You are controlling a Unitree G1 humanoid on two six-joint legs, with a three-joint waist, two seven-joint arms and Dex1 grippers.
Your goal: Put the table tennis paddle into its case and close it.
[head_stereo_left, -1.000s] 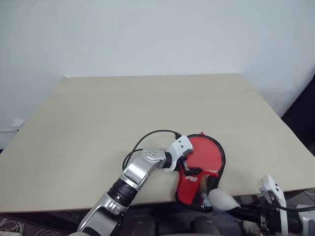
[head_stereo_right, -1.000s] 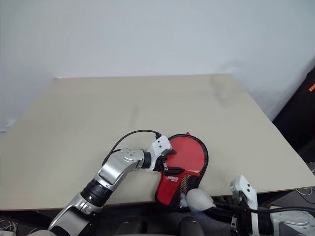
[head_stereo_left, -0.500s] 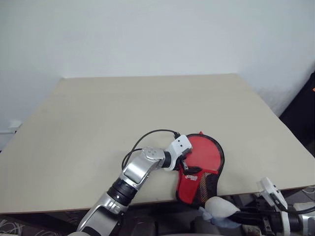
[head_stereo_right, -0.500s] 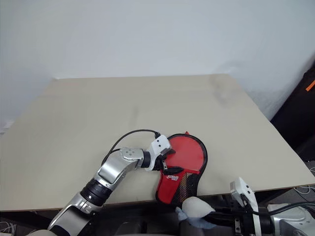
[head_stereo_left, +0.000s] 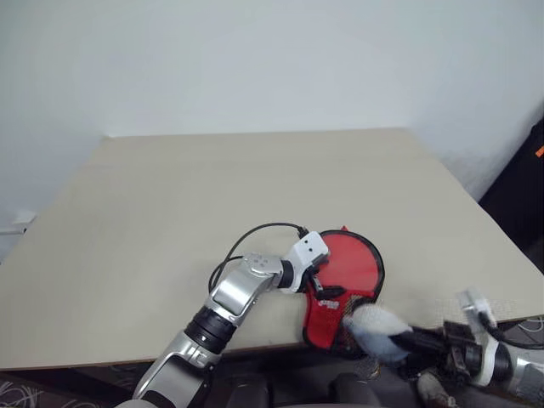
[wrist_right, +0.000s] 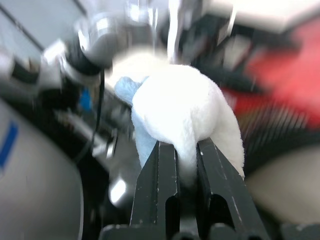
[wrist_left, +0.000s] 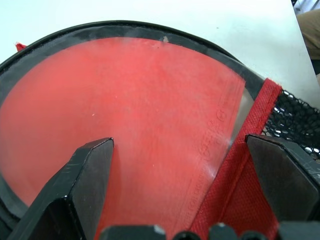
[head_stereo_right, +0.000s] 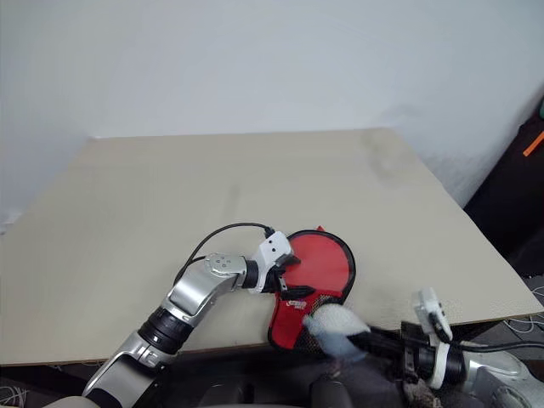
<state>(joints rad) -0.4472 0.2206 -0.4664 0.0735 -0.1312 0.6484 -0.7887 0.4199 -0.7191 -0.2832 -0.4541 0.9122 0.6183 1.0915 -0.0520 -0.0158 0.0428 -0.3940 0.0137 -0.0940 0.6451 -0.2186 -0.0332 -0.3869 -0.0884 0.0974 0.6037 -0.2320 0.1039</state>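
The case (head_stereo_left: 367, 256) lies at the table's near edge, window side up. Through its clear window shows the red face of the table tennis paddle (head_stereo_left: 353, 270); the handle end lies under black mesh (wrist_left: 300, 125). My left gripper (head_stereo_left: 321, 286) rests on the case from the left, open, its fingers (wrist_left: 80, 185) spread wide over the red face (wrist_left: 150, 110) with nothing between them. My right gripper (wrist_right: 186, 155) reaches in from the lower right and is shut on a soft whitish lump (head_stereo_left: 374, 327), which hangs over the case's near mesh end.
The beige table (head_stereo_left: 170, 212) stretches wide behind and to the left of the case. Its near edge (head_stereo_left: 255, 348) runs just under the case. A white wall stands behind the table, and a dark object (head_stereo_left: 527, 187) stands off the table's right side.
My right gripper has risen a little and carried the whitish lump up and forward over the case's near end. The left arm and case have stayed put.
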